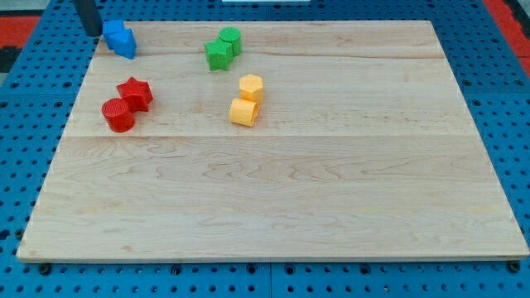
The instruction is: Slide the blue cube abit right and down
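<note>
Two blue blocks touch each other at the board's upper left. The blue cube [113, 32] is the upper left one. The other blue block [125, 45], whose shape I cannot make out, sits at its lower right. My tip [89, 34] is at the end of the dark rod that comes down from the view's top. It stands just left of the blue cube, very close to its left side or touching it.
A red star [136, 93] and a red cylinder [118, 115] sit below the blue blocks. Two green blocks [224, 47] lie at the top centre. Two yellow blocks [248, 100] lie below them. The wooden board [290, 199] rests on a blue pegboard.
</note>
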`<state>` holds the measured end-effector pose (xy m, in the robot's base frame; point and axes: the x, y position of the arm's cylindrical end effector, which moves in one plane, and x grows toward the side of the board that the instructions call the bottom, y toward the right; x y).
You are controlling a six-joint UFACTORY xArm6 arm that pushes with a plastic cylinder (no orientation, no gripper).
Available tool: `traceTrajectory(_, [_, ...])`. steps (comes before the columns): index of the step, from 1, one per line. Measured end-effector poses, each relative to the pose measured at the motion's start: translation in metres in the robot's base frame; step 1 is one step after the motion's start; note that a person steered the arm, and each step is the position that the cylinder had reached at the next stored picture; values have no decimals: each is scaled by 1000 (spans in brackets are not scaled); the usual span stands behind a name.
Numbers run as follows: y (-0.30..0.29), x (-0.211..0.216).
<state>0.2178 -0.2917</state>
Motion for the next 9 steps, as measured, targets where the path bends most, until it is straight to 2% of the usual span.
traceTrajectory(2, [4,10])
traceTrajectory(4, [38,26])
traceTrajectory(5, [17,23])
traceTrajectory(7, [56,-26])
traceTrajectory(8, [63,-1])
traceTrajectory(9, [63,5])
